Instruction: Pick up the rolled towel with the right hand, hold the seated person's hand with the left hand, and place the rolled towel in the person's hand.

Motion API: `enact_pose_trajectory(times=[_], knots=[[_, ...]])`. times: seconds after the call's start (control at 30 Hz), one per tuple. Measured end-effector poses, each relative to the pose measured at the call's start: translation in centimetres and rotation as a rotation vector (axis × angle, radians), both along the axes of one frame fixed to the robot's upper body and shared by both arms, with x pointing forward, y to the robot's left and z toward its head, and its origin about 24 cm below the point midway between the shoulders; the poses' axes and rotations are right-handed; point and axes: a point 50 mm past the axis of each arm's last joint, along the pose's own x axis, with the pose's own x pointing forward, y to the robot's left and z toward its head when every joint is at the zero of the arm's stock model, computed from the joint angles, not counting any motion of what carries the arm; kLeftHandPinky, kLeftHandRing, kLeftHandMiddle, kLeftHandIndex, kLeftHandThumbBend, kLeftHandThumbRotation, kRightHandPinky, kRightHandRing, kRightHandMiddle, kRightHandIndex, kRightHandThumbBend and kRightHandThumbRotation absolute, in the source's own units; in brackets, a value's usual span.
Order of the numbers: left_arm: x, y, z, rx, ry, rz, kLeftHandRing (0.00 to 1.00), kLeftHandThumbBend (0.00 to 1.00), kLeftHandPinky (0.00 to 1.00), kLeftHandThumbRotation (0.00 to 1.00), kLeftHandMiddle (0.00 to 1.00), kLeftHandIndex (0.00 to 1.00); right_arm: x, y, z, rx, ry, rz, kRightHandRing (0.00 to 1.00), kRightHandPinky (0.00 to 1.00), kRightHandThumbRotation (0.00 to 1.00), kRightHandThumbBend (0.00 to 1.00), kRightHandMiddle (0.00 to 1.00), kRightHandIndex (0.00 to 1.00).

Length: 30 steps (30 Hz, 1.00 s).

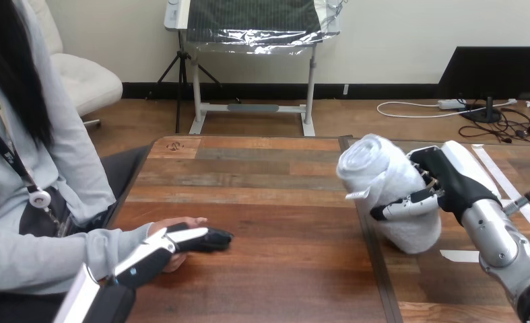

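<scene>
We see bare wooden table between the hands. Our right hand clamps the rolled towel near the right edge; our left hand is held straight-fingered in the air, in front of the person's hand in view, near the left edge.

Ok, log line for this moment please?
right hand: fingers curled round rolled towel | left hand: straight fingers held in the air, not on person's hand | rolled towel apart from person's hand, not yet placed
</scene>
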Motion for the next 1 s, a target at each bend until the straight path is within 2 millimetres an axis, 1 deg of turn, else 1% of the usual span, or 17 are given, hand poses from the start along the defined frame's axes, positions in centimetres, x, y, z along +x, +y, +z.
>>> enact_pose_trajectory(times=[0.13, 0.3, 0.43, 0.67, 1.0], knots=[[0.2, 0.2, 0.4, 0.049, -0.020, 0.042, 0.80, 0.98, 0.84, 0.36, 0.77, 0.75, -0.1, -0.1, -0.2, 0.039, -0.002, -0.022, 0.44, 0.38, 0.00, 0.82, 0.50, 0.50], [0.6, 0.6, 0.9, 0.111, -0.048, 0.095, 0.82, 0.99, 0.84, 0.34, 0.78, 0.76, -0.3, -0.1, -0.4, 0.084, -0.005, -0.047, 0.45, 0.39, 0.00, 0.80, 0.51, 0.51], [1.0, 1.1, 1.3, 0.186, -0.073, 0.146, 0.83, 1.00, 0.82, 0.35, 0.80, 0.79, -0.4, -0.1, -0.6, 0.114, -0.005, -0.061, 0.47, 0.42, 0.00, 0.79, 0.52, 0.52], [1.7, 2.2, 2.0, 0.322, -0.090, 0.236, 0.85, 1.00, 0.82, 0.38, 0.84, 0.82, -0.5, -0.1, -0.7, 0.155, -0.012, -0.070, 0.48, 0.43, 0.00, 0.79, 0.52, 0.52], [2.9, 4.1, 2.8, 0.497, -0.084, 0.326, 0.86, 1.00, 0.82, 0.39, 0.85, 0.84, -0.6, 0.5, -0.7, 0.185, -0.029, -0.044, 0.48, 0.44, 0.00, 0.78, 0.52, 0.51]])
